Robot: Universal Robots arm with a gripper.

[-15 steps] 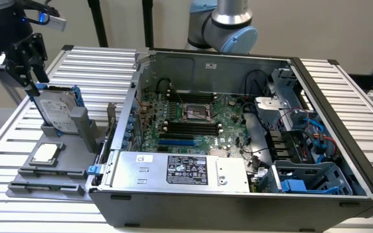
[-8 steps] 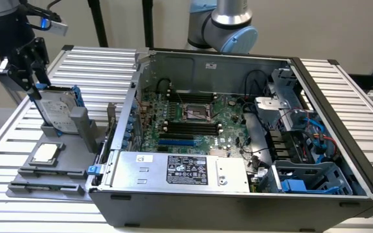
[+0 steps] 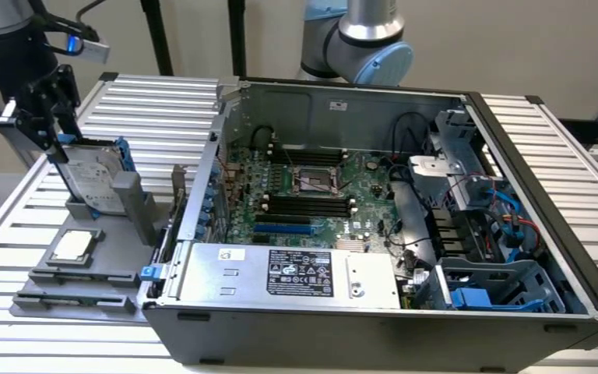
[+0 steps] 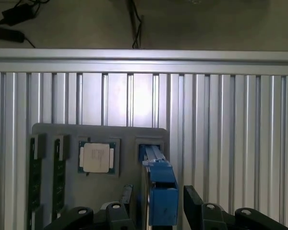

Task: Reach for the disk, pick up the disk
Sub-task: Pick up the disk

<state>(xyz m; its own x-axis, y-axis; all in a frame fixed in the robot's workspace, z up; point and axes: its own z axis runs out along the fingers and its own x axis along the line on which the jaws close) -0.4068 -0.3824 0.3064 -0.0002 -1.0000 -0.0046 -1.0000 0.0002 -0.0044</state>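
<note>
The disk [image 3: 96, 178] stands upright on edge in a slot of the grey fixture tray [image 3: 122, 204], at the exterior view's left. It is silver-grey with a white label and blue rails. My gripper [image 3: 52, 128] hangs over its upper end. In the wrist view I see the disk [image 4: 158, 184] edge-on, its blue rail toward the camera. The gripper [image 4: 158, 192] is open and straddles it. One black finger [image 4: 126, 195] stands on one side and the other on the opposite side, each with a gap to the rail.
A small square silver chip [image 3: 75, 245] [image 4: 97, 157] lies in the same tray, beside slots with green memory sticks [image 4: 34, 173]. An open computer case [image 3: 382, 218] fills the exterior view's right, on a ribbed aluminium table [image 4: 230, 120].
</note>
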